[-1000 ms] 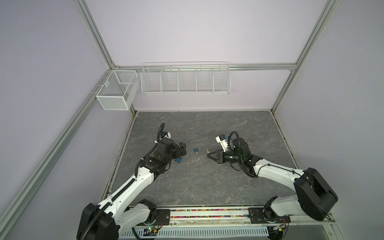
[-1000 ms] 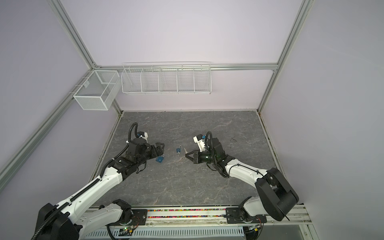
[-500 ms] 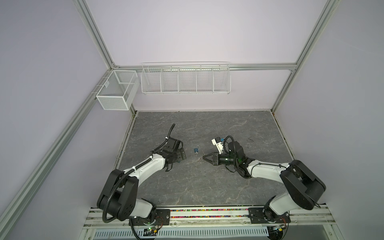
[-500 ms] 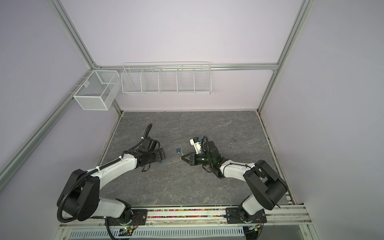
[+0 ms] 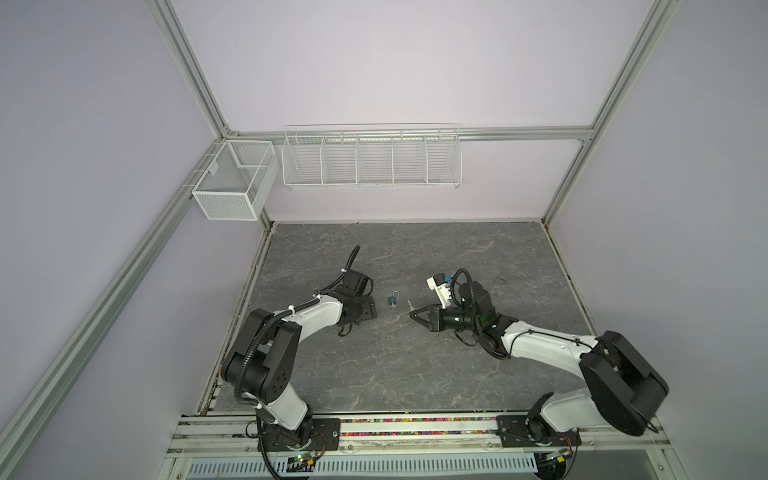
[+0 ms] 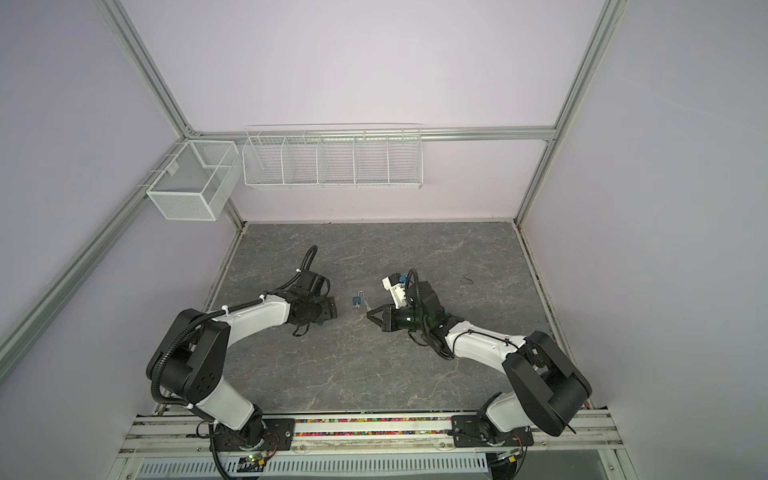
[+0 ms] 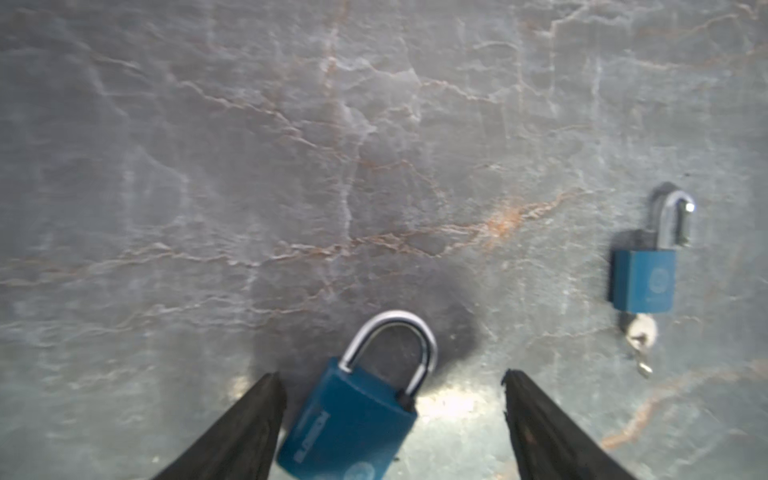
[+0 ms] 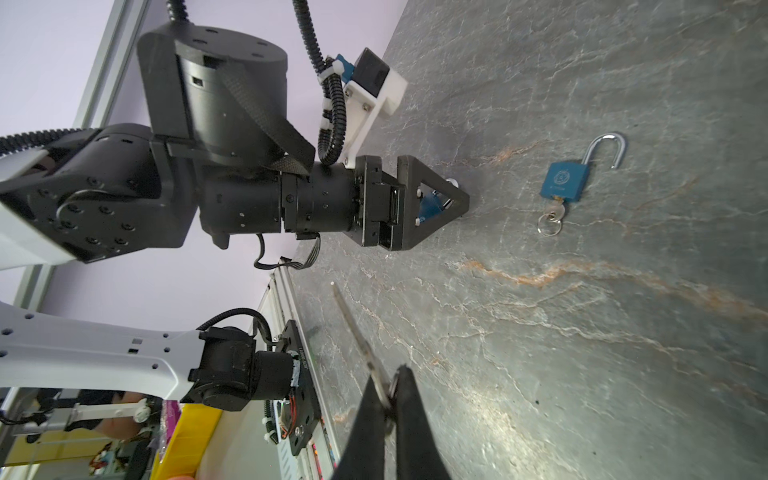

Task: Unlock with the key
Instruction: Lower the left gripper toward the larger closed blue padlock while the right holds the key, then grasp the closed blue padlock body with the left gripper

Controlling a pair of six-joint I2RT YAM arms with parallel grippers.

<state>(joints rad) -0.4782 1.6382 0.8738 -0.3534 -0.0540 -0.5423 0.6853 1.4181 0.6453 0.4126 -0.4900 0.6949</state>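
A shut blue padlock (image 7: 349, 419) lies on the grey table between the fingers of my left gripper (image 7: 390, 376). The jaws stand open around it, one finger (image 7: 257, 415) close against its body and the other well apart. The right wrist view shows that padlock (image 8: 430, 205) inside the left gripper (image 8: 457, 195). My right gripper (image 8: 395, 382) is shut on a key (image 8: 357, 328) whose blade sticks out past the tips. In both top views the left gripper (image 5: 369, 311) (image 6: 330, 309) points down at the table and the right gripper (image 5: 413, 314) (image 6: 369, 314) points left towards it from higher up.
A second blue padlock (image 5: 393, 300) (image 6: 357, 300) (image 7: 642, 278) (image 8: 564, 179) lies between the two grippers, its shackle swung open and a key (image 7: 640, 334) on a ring in it. White wire baskets (image 5: 370, 158) (image 5: 235, 187) hang on the back wall.
My left arm has come down, with its jaws narrowing round the shut padlock. My right gripper has stayed about where it was, still shut on the key.
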